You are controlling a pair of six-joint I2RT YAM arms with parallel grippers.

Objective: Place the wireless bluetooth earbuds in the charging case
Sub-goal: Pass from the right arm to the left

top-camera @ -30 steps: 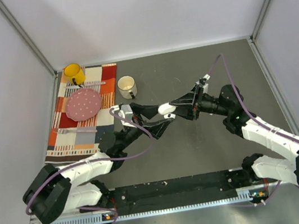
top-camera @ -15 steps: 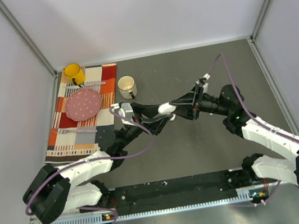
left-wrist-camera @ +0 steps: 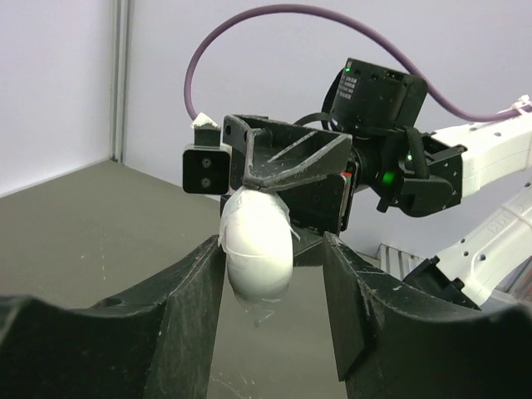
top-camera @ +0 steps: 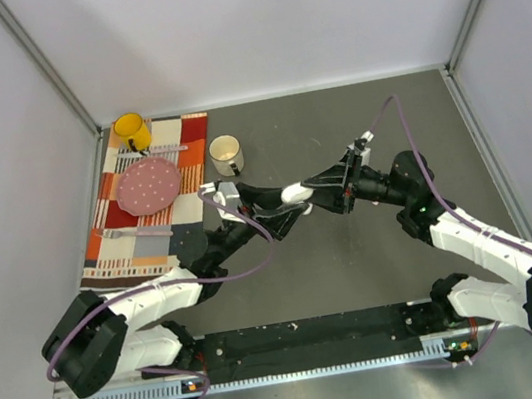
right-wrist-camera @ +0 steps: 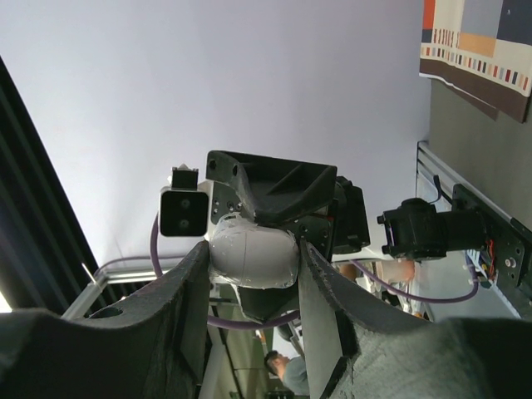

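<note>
My right gripper [right-wrist-camera: 252, 251] is clamped on the charging case [left-wrist-camera: 256, 249], both pads pressed to its sides. It offers the case nose-to-nose to my left gripper [left-wrist-camera: 273, 243], whose jaws stand spread around it: one finger touches the shell, the other shows a gap. The earbuds I cannot find in any view (they may be inside the case or elsewhere; I can't tell).

The step, as I judge it, is a mid-air handover or steadying of the case. To do it well, I should close the left jaws slowly and squarely on the widest part, clear of the right fingers. The right should release only once the left grip is firm, since the smooth shell could squirt out.

Both arms reach inward, wrists lifted above the table [top-camera: 377, 263], fingers pointing at each other.
</note>
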